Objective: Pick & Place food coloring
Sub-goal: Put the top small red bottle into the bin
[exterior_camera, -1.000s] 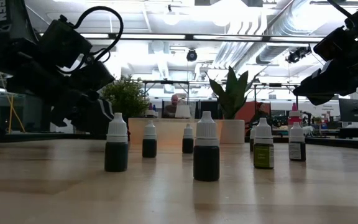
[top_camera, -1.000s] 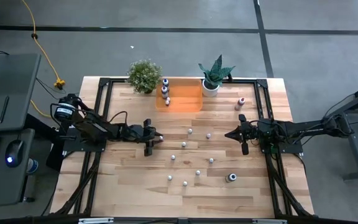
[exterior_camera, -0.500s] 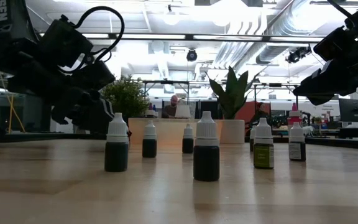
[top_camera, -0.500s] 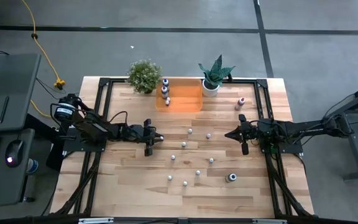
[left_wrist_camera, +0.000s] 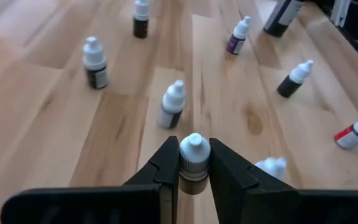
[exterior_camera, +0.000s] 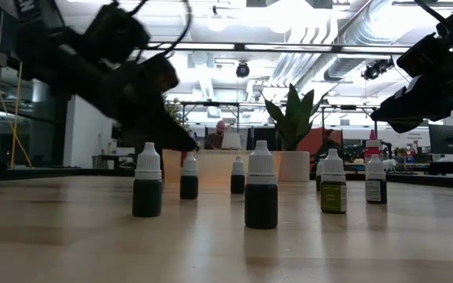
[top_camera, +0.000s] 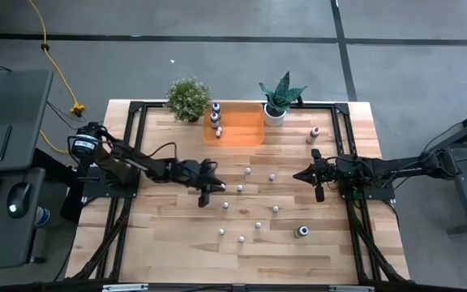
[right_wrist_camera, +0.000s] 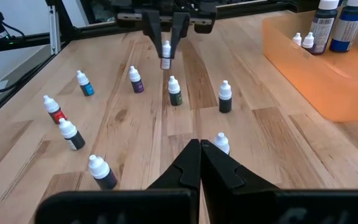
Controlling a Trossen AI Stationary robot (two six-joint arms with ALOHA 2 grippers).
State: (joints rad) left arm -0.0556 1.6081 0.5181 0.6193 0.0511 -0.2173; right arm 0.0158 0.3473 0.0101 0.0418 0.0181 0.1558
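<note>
Left gripper [left_wrist_camera: 193, 171] out over the table's middle, fingers clamped on the neck of a small white-capped bottle [left_wrist_camera: 193, 158]; in the right wrist view that bottle [right_wrist_camera: 165, 55] hangs between the fingers, apparently clear of the wood.

Other loose food coloring bottles [top_camera: 258, 225] stand scattered on the wooden table [top_camera: 169, 243] between the two arms; a larger dark one [top_camera: 302, 232] sits toward the near right.

At the far edge, bushy plant [top_camera: 189, 99], then orange tray [top_camera: 242, 130] with a few bottles at its left end, then spiky plant [top_camera: 280, 99]. A pink bottle [top_camera: 315, 133] stands right of the tray.

Right gripper [top_camera: 297, 176] waits at the right side, fingers pressed together, holding nothing.
</note>
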